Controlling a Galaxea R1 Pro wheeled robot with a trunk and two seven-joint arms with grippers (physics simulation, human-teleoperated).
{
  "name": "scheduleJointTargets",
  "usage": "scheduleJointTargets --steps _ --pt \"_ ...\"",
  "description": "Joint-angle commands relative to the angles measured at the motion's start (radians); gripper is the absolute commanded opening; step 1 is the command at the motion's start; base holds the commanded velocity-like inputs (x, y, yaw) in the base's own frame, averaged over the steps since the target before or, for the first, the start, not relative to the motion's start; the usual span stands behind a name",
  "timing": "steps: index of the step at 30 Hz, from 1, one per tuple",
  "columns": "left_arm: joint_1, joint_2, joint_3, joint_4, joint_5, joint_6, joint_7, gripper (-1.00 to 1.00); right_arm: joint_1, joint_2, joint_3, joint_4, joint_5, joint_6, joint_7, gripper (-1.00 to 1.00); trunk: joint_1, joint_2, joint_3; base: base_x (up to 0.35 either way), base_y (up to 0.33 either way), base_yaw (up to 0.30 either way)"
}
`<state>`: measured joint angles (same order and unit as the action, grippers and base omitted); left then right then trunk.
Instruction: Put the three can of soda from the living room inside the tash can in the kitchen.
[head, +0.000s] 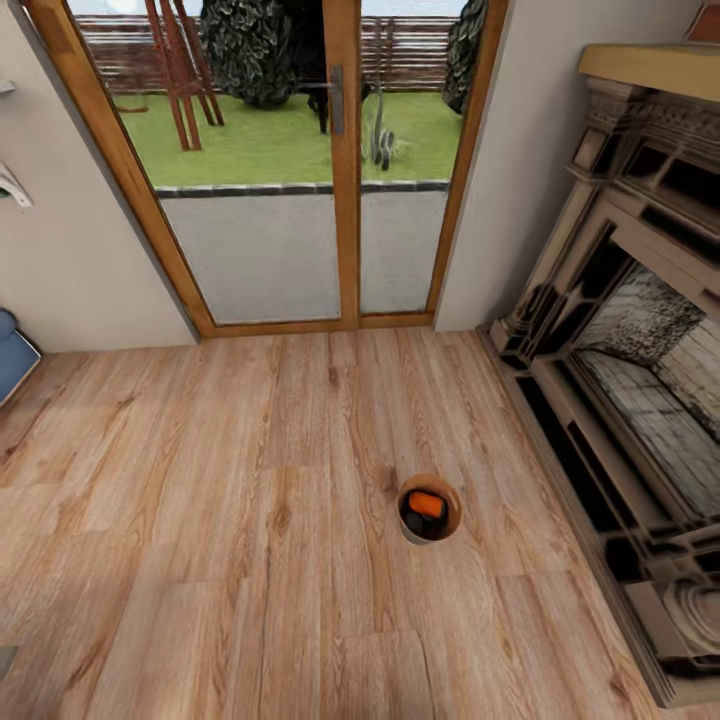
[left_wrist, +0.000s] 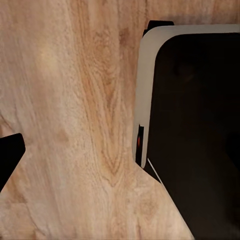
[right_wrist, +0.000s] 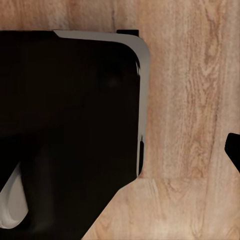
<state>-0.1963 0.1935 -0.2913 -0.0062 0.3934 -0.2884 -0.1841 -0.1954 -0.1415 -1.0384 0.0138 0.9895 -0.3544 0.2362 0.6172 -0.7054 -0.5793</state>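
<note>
Already more than one can of soda lies inside the tash can — on wood floor.

Small round tash can standing on the wood-plank floor, orange and dark cans of soda lying inside it, brick fireplace well to the bin's right, wood-framed glass doors beyond it, blue sofa edge far left of it.

Left wrist view: the robot's black, grey-edged base spans the frame's right side — a dark fingertip pokes in at left. Right wrist view mirrors it — base left, dark tip right edge.
</note>
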Motion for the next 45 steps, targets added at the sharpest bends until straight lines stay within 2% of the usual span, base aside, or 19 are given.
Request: scheduleJointTargets --steps 1,24,38,41,43,45 --pt "0.0 0.0 0.0 0.0 0.0 0.0 0.0 1.0 0.0 0.0 0.0 0.0 0.0 0.0 0.0 1.0 -0.004 0.007 0.003 0.0 0.0 0.0" --pt "0.0 0.0 -0.001 -0.001 0.001 0.0 0.0 1.0 0.0 0.002 -0.001 0.0 0.0 0.0 0.0 1.0 -0.092 0.168 0.075 0.0 0.0 0.0" --pt "0.0 0.001 0.007 -0.007 0.004 -0.002 -0.001 1.0 0.0 0.002 0.0 0.0 0.0 0.0 0.0 1.0 -0.092 0.168 0.075 0.0 0.0 0.0" --pt "0.0 -0.013 0.006 -0.004 0.002 0.0 -0.002 1.0 0.0 0.002 0.0 0.0 0.0 0.0 0.0 1.0 -0.092 0.168 0.075 0.0 0.0 0.0" --pt "0.0 -0.035 0.006 -0.002 0.001 0.001 -0.003 1.0 0.001 0.002 -0.001 0.0 0.0 0.0 0.0 1.0 -0.092 0.168 0.075 0.0 0.0 0.0" --pt "0.0 -0.041 0.006 -0.002 0.001 0.001 -0.003 1.0 0.001 0.002 0.0 0.0 0.0 0.0 0.0 1.0 -0.092 0.168 0.075 0.0 0.0 0.0"
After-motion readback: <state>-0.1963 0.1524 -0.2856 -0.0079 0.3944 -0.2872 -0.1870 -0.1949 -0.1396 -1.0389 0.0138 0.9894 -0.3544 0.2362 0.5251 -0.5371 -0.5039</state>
